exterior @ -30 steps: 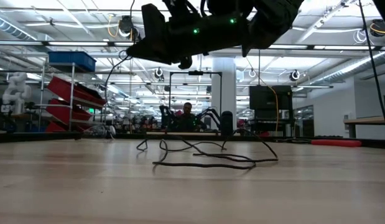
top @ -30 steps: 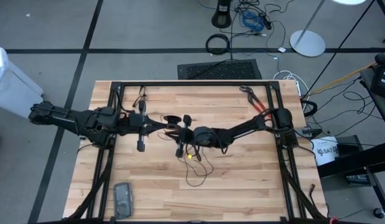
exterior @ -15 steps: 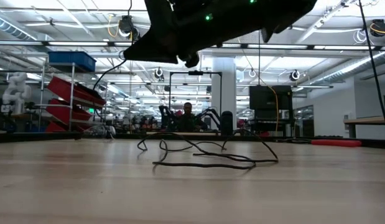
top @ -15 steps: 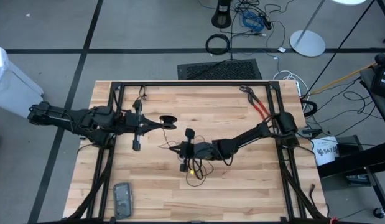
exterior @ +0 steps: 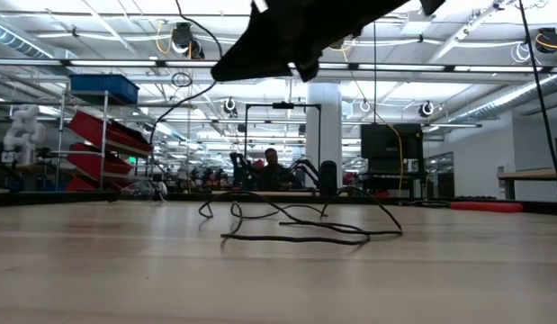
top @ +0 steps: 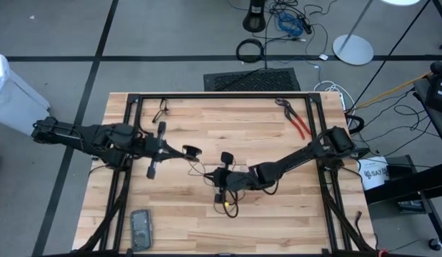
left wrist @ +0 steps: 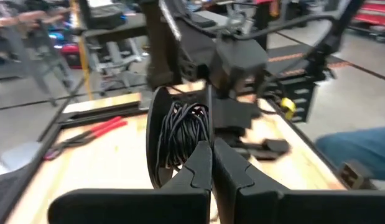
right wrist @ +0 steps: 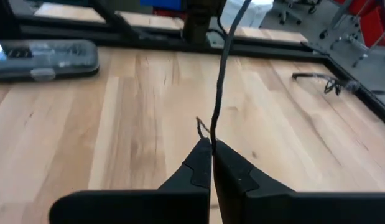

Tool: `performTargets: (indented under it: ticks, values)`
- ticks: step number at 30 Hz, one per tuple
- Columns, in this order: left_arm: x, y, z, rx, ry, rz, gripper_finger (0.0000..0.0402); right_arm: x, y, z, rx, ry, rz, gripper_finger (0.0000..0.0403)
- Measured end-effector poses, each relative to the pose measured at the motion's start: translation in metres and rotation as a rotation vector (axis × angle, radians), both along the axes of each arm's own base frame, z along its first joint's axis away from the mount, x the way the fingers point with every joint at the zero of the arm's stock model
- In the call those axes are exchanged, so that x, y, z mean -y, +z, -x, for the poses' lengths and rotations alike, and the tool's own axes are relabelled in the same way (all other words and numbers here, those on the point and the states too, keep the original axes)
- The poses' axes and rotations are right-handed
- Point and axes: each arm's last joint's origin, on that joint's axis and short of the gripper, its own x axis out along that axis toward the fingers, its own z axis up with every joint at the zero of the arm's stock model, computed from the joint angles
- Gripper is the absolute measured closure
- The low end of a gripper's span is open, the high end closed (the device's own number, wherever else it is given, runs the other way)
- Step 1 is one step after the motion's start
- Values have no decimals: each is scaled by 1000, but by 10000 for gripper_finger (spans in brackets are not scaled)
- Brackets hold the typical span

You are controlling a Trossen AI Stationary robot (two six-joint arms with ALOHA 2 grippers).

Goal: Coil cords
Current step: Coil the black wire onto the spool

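Observation:
The thin black cord lies partly in loose loops point(top: 225, 203) on the wooden table point(top: 278, 221), near the middle; the low view shows these loops point(exterior: 305, 229) flat on the wood. Part of it is wound into a small coil point(left wrist: 180, 138), which my left gripper point(top: 191, 151) is shut on, above the table left of centre. My right gripper point(top: 215, 177) is shut on a single strand point(right wrist: 218, 93), just toward the near edge from the left gripper. That strand runs on toward the left arm. My left gripper has the wound coil point(left wrist: 187, 144) at its fingertips, fingers roughly level, coming from the table's left. The coil stands on edge, clear of the table. How many turns lie between the fingers is hidden by the coil itself. My right gripper pinches one strand of the cord point(right wrist: 212, 138) between its two fingers. It reaches from the table's right, slanting down. The strand leaves the fingers nearly straight toward the left arm, and a short bit point(right wrist: 201, 127) sticks out beside them.
Red-handled pliers point(top: 296, 118) lie at the far right. A pair of glasses point(top: 161, 111) lies at the far left, and a flat grey case point(top: 141, 229) sits at the near left. The black frame rails point(top: 221, 96) border the table.
My right gripper has swung from beside the left gripper toward the table's near edge, staying shut, and has drawn the strand out with it. My left gripper has tipped a little toward the near edge with the coil.

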Motion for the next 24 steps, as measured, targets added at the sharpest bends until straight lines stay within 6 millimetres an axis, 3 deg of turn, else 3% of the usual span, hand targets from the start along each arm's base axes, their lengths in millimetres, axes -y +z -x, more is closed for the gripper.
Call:
performTargets:
  ticks: [8, 17, 24]
  values:
    - [2, -4, 1, -48, -65, 8, 400, -21, 12, 20, -64, 41, 6, 403]
    - [3, -9, 3, -109, -111, 39, 400, -43, 67, 52, 44, 194, 38, 403]
    - [9, -14, -2, -150, -277, 84, 400, -37, 98, 67, 113, 218, 108, 403]
